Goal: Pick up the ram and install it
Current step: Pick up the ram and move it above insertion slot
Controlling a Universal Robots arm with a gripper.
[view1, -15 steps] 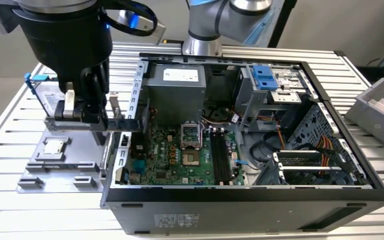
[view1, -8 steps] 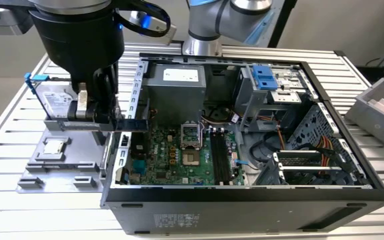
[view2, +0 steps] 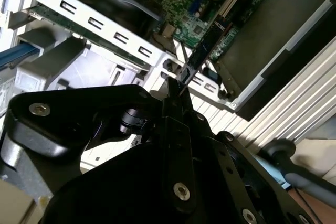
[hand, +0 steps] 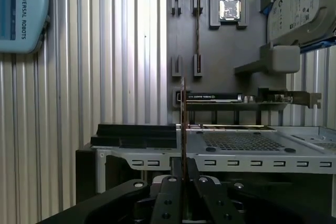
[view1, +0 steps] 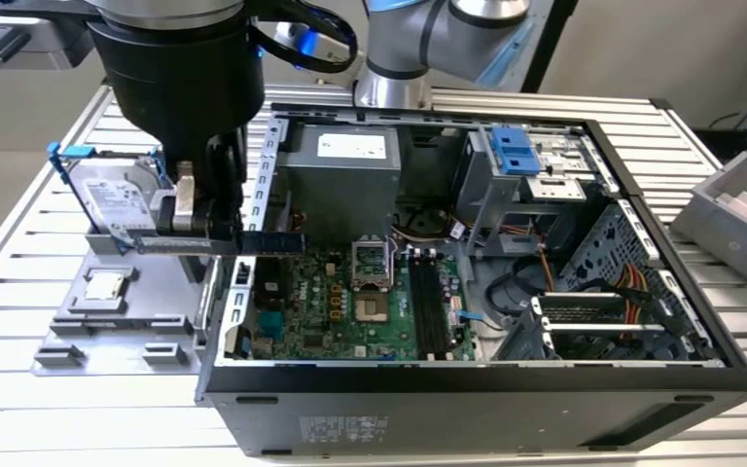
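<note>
Nearest in the exterior view is the open computer case on the slatted tabletop. At its eight o'clock lies a grey holder with a small square chip on it. Inside the case, the motherboard carries long black slots that run from six to twelve o'clock.

Farther back, at the case's nine o'clock, the pincer is pinching the ram. The stick hangs level across the case's side wall, pointing from nine to three o'clock. It is well apart from the slots. Beyond it, at ten o'clock, stands a hard drive in a blue bracket.

As I judge it, the stick lies crosswise to the slots, so pushing it down before it is squared up could jam or bend it. It also sits close to the perforated side wall and could catch there. The grip looks to be nearer the stick's nine o'clock end, so seating pressure might tip it between the fingers. I cannot tell which way its notch faces.

The first wrist view sees the ram edge-on, a thin straight line clamped between the fingers, so it shows how true the grip is. The exterior view does not show that, but it does give the stick's full length and the slots. The second wrist view shows the free end reaching toward the board.
</note>
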